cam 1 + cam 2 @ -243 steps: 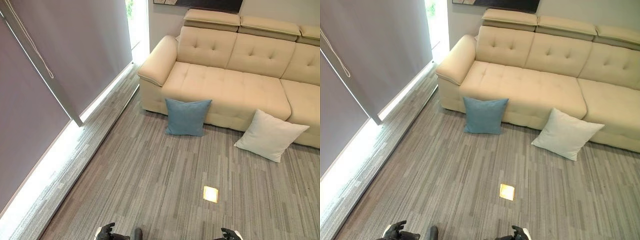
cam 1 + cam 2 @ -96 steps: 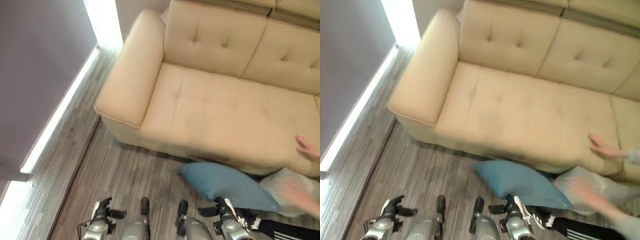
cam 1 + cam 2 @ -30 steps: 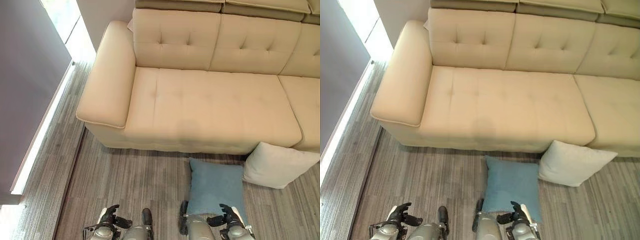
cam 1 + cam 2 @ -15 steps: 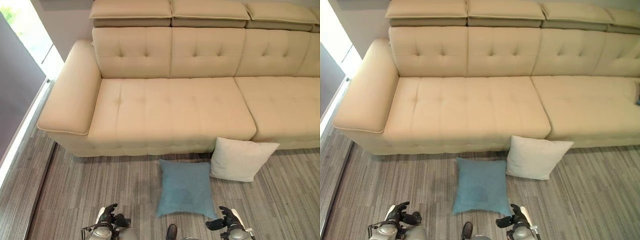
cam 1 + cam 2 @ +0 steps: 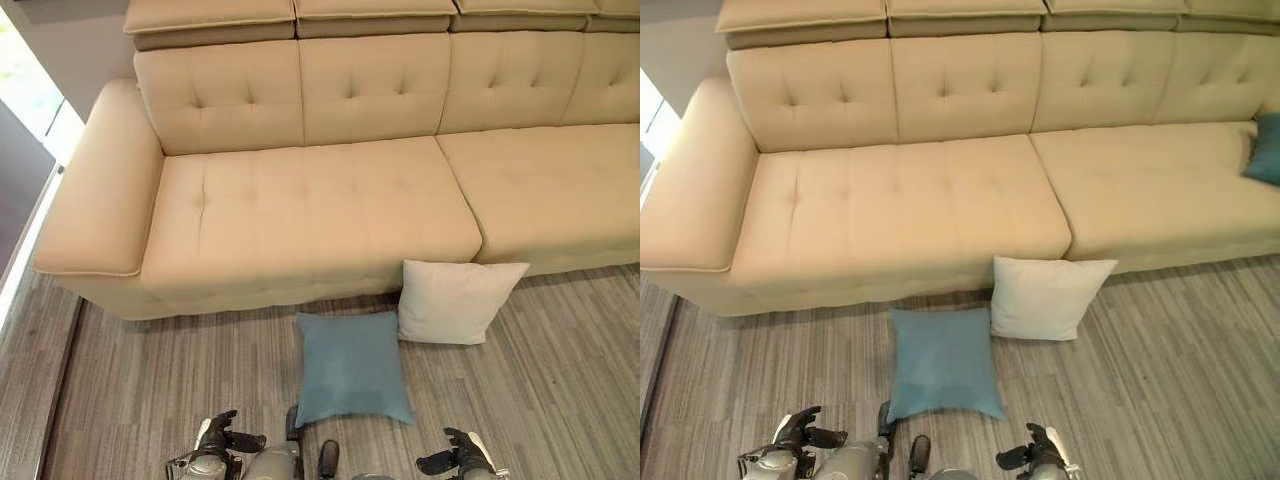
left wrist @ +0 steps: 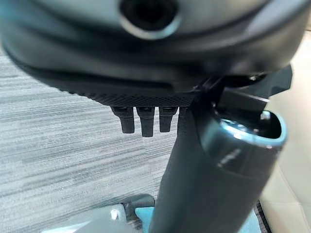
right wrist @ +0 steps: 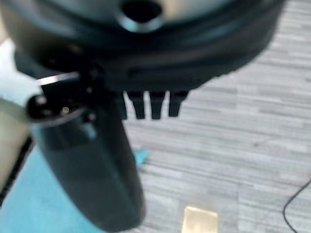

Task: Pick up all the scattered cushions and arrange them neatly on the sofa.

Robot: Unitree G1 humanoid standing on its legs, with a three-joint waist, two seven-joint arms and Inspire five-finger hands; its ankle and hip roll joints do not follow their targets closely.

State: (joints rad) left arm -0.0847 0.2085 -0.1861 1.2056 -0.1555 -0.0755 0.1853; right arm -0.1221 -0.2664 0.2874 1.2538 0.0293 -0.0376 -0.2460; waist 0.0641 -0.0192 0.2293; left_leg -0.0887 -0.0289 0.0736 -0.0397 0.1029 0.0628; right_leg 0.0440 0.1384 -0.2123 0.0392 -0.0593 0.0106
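Left eye view: beige tufted sofa [image 5: 310,200] spans the upper frame, its seats bare. Blue cushion [image 5: 351,367] lies flat on the grey striped floor [image 5: 150,400] just in front of the sofa base. White cushion [image 5: 455,300] leans against the sofa front, just beside the blue one on its right, their corners touching or nearly so. Left hand [image 5: 212,442] and right hand [image 5: 462,460] sit low at the bottom edge, both off the cushions and holding nothing.

Right eye view: same layout. A second blue cushion [image 5: 1266,148] shows at the far right edge, on the sofa seat.

Left wrist view: left hand's fingers [image 6: 146,121] hang relaxed, loosely extended, nothing in them; striped floor beyond, a sliver of blue cushion low in frame.

Right wrist view: right hand's fingers [image 7: 150,104] likewise slack and empty. Blue cushion under the thumb side; a small brass floor plate [image 7: 199,221] set in the floor nearby.
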